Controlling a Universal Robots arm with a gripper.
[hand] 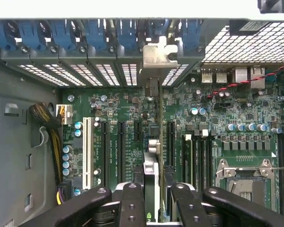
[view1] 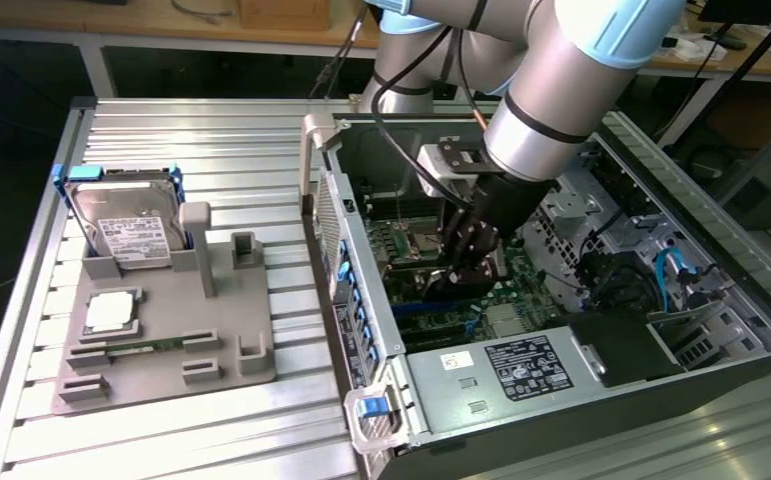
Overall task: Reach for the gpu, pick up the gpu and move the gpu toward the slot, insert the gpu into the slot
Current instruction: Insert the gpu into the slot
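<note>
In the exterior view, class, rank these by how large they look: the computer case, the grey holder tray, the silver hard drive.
1. Computer case, clearly largest.
2. Grey holder tray.
3. Silver hard drive, smallest, standing in the tray's far end.

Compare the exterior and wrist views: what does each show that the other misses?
Exterior only: the grey holder beside the case with the hard drive standing in it, and the power supply. Wrist only: the gpu seen edge-on, its bracket at the rear slot openings, to the right of the white slot. Both: the end effector shut on the gpu over the motherboard.
</note>
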